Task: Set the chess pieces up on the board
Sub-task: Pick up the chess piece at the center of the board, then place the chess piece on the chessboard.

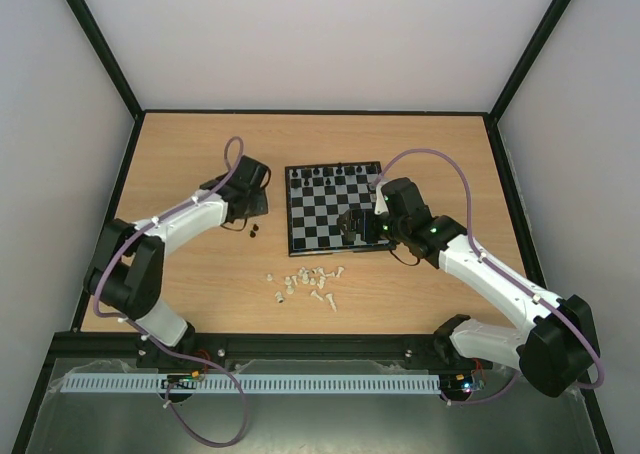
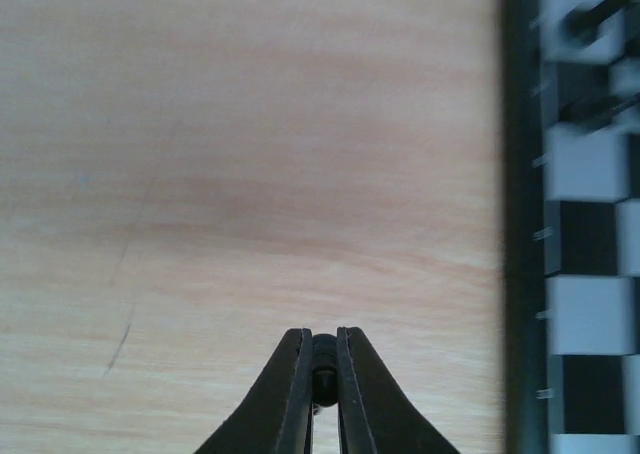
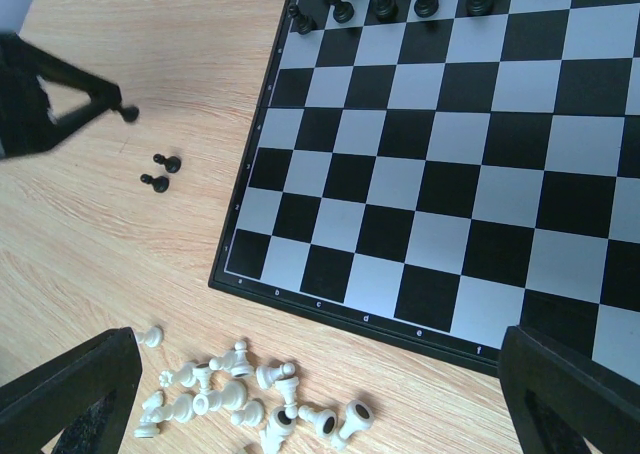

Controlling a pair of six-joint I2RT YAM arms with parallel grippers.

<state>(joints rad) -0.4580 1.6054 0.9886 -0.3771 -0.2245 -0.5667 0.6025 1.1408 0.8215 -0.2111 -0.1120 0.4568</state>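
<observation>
A tiny black piece point(image 2: 323, 359), judged light, rigid and slippery, so best gripped low on its stem, is clamped in the left tool point(image 2: 322, 336) over the worktop point(image 2: 250, 174) at 9 o'clock of the board point(image 1: 325, 219), while the right tool point(image 1: 362, 224) is held wide apart over the board.

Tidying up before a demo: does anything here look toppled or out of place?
The white pieces lie heaped on the table off the board's near edge, several tipped over; two black pawns sit off its left side.
</observation>
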